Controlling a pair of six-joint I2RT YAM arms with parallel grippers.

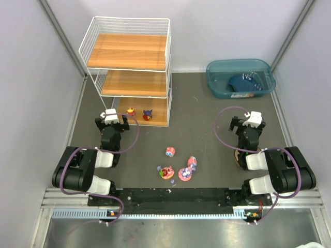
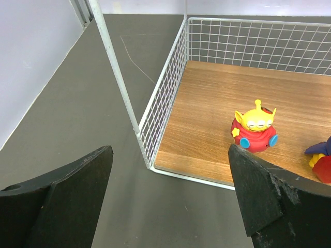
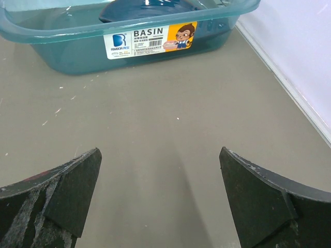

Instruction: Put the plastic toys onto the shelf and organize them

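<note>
My left arm [image 1: 85, 173] and right arm [image 1: 283, 174] are glossy black with white joint housings, one bolted at each end of the black base rail [image 1: 170, 196]. A purple cable [image 1: 137, 132] loops from that rail up each arm to a white block [image 1: 109, 114] at the far tip. The left claw [image 2: 170, 191] and right claw [image 3: 160, 191] carry broad black wedge fingers [image 3: 269, 201], scuffed grey.

a blue and red toy [image 2: 321, 163] on the shelf [image 2: 207, 124] is cut off by the left wrist view's right edge. the teal bin [image 3: 77, 51] runs off the right wrist view's top. from above, the loose toys [image 1: 185, 174] on the table [image 1: 207, 129] are too small to identify.
</note>
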